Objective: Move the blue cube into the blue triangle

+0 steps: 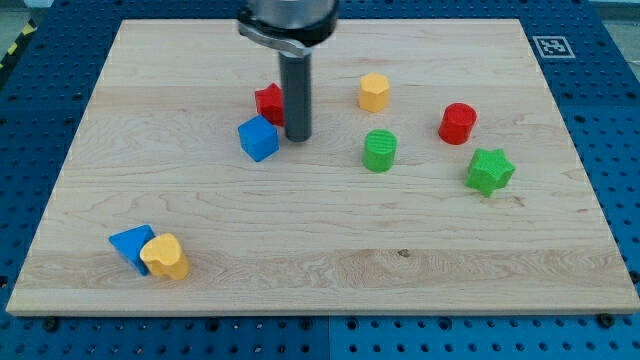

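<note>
The blue cube point(258, 137) lies on the wooden board at the upper middle-left. The blue triangle point(130, 244) lies far off at the lower left, touching a yellow heart-shaped block point(166, 257) on its right side. My tip point(298, 137) rests on the board just to the right of the blue cube, with a narrow gap between them. A red block point(268, 102) sits just above the cube, partly hidden behind my rod.
A yellow hexagonal block point(374, 92) lies at the upper middle. A green cylinder point(380, 151) sits right of my tip. A red cylinder point(458, 123) and a green star point(490, 171) lie at the right. The board point(320, 290) sits on a blue perforated table.
</note>
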